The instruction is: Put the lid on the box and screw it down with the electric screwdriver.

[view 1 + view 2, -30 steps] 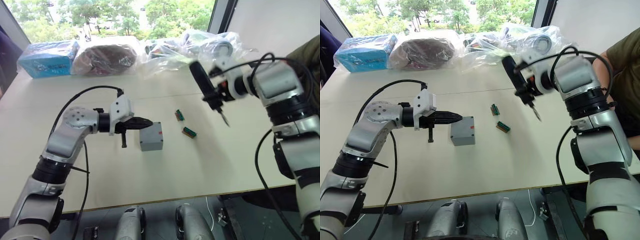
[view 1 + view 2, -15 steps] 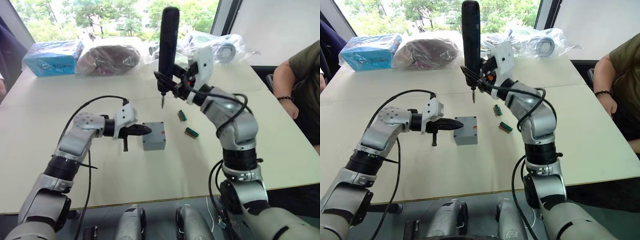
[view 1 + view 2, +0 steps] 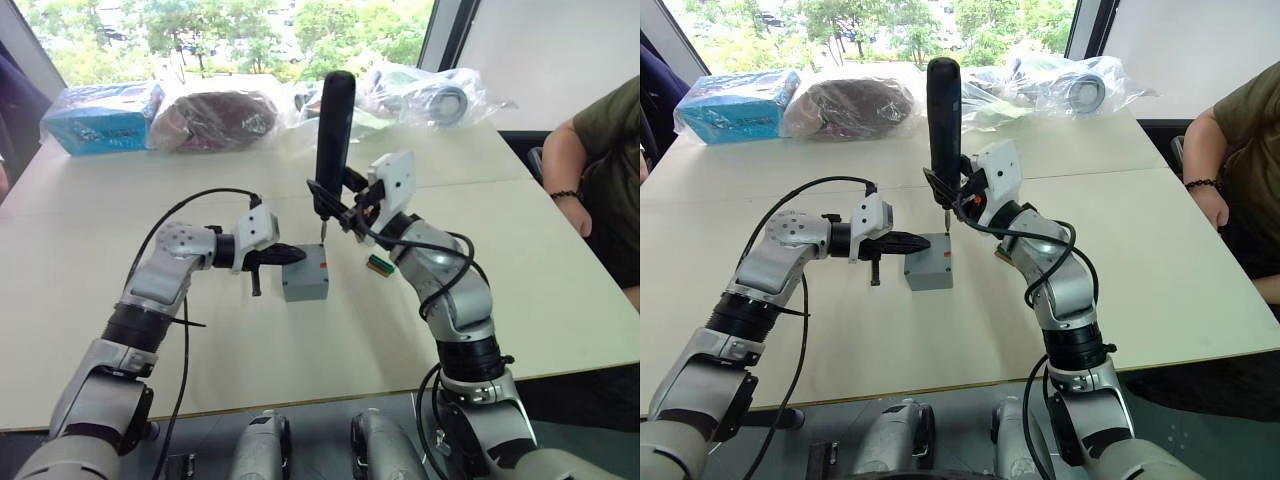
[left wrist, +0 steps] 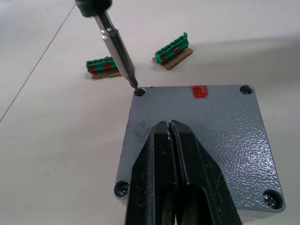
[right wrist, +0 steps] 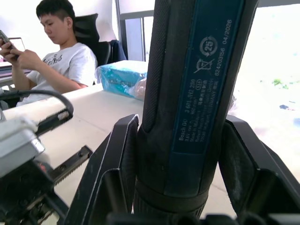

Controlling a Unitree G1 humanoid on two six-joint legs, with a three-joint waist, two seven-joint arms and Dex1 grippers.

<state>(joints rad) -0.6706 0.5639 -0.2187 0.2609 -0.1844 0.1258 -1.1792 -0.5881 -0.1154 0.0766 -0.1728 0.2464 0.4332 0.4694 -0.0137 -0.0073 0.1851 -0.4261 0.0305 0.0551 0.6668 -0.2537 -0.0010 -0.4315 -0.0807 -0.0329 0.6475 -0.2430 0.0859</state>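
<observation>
The grey box [image 3: 305, 286] stands mid-table with the lid [image 4: 220, 140] seated on it, red mark up. My left gripper [image 4: 169, 125] is shut with nothing held, and its closed fingers lie over the lid from the box's left side. Upright above the box is the dark electric screwdriver [image 3: 333, 140], with my right gripper [image 5: 183, 161] shut around its body. The metal bit's tip [image 4: 135, 86] sits at the lid's far corner screw hole. The lid's other three corners each hold a screw.
Two small green terminal blocks [image 4: 101, 65] [image 4: 173, 49] lie just to the right of the box. A blue carton [image 3: 100, 115] and plastic bags [image 3: 420, 90] line the table's far edge. One person sits at the right side [image 3: 600, 150]. Another person [image 5: 61, 61] is seated at the table's left side.
My right arm has swung the screwdriver in from the right, turned it upright and lowered its bit to the lid's corner. The left gripper has stayed at the box.
</observation>
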